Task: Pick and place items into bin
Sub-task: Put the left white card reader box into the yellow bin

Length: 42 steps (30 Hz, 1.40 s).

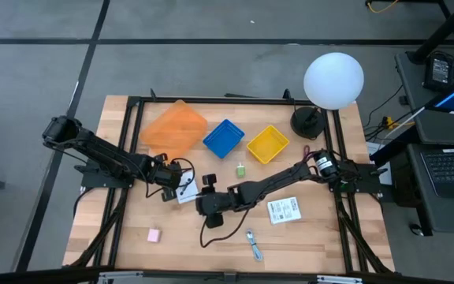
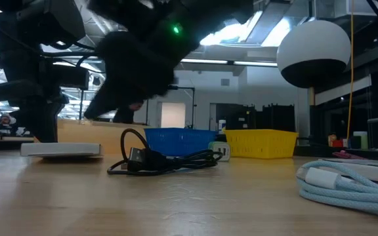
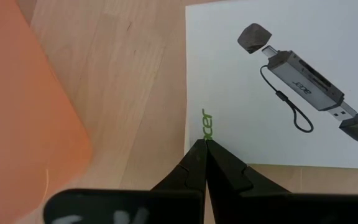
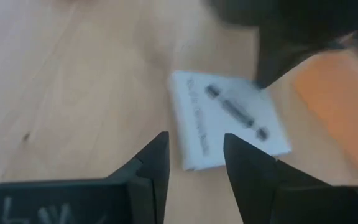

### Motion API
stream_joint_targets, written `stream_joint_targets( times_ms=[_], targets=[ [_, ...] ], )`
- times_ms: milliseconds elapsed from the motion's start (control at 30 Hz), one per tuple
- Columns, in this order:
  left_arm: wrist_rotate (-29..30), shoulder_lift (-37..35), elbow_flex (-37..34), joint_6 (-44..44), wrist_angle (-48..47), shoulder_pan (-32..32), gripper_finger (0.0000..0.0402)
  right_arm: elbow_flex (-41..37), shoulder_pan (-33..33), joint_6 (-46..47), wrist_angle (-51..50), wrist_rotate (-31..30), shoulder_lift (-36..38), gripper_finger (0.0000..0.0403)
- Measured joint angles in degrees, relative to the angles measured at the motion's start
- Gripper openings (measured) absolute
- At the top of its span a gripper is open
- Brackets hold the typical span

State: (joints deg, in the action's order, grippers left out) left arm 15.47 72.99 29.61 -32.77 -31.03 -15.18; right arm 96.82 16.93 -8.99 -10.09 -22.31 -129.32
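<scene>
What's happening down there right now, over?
Left gripper shut at white box's edge. Right gripper open, empty, facing it. Black cable beneath right arm. Bins unobstructed.

Three bins (image 1: 224, 137) sit in a row along the counter's (image 1: 117, 229) far side. The card (image 1: 186, 192) lies mid-counter between the left claw (image 1: 169, 194) and right claw (image 1: 202, 207), the cable (image 1: 210, 229) just beside the right claw, the packet (image 1: 284, 210) to the right, and the block (image 1: 154, 234) near the front left.
</scene>
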Motion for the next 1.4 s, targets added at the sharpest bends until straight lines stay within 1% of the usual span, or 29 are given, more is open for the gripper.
stream_joint_targets(
  times_ms=[200,367,467,567,667,767,933,1033,1400],
  targets=[
    [-0.03,0.0,0.0,0.04,0.0,-0.02,0.0002,1.34,0.0,0.97,-1.27,-0.13,0.03,0.016],
    [-0.03,0.0,0.0,0.02,0.0,-0.02,0.0002,1.35,-0.27,4.22,-2.02,-0.11,0.03,0.0207],
    [-0.05,0.0,0.0,0.02,0.0,-0.02,0.0002,1.35,-0.37,2.87,-2.07,-0.11,0.03,0.0234],
    [-0.05,0.0,0.0,0.0,0.0,-0.02,0.0002,1.35,-0.2,-0.13,-1.71,-0.61,0.03,0.0248],
    [-0.08,0.0,0.0,-0.01,0.0,-0.02,0.0002,1.35,0.29,-1.1,-0.9,-0.75,-0.2,0.025],
    [-0.08,0.0,0.0,-0.02,0.0,-0.02,0.0002,1.37,0.48,1.31,-0.1,-0.87,-1.3,0.0244],
    [-0.15,0.0,0.0,-0.41,0.0,-0.02,0.0002,1.35,0.41,4.27,0.22,-3.9,-2.81,0.0232],
    [-0.25,-0.01,0.0,-0.52,0.01,0.0,0.0002,1.35,0.76,5.28,0.5,-3.94,-2.83,0.023],
    [-0.4,-0.02,0.0,-0.55,0.09,-0.02,0.0002,5.38,1.29,5.87,-4.31,-4.79,-2.95,0.023]
  ],
)
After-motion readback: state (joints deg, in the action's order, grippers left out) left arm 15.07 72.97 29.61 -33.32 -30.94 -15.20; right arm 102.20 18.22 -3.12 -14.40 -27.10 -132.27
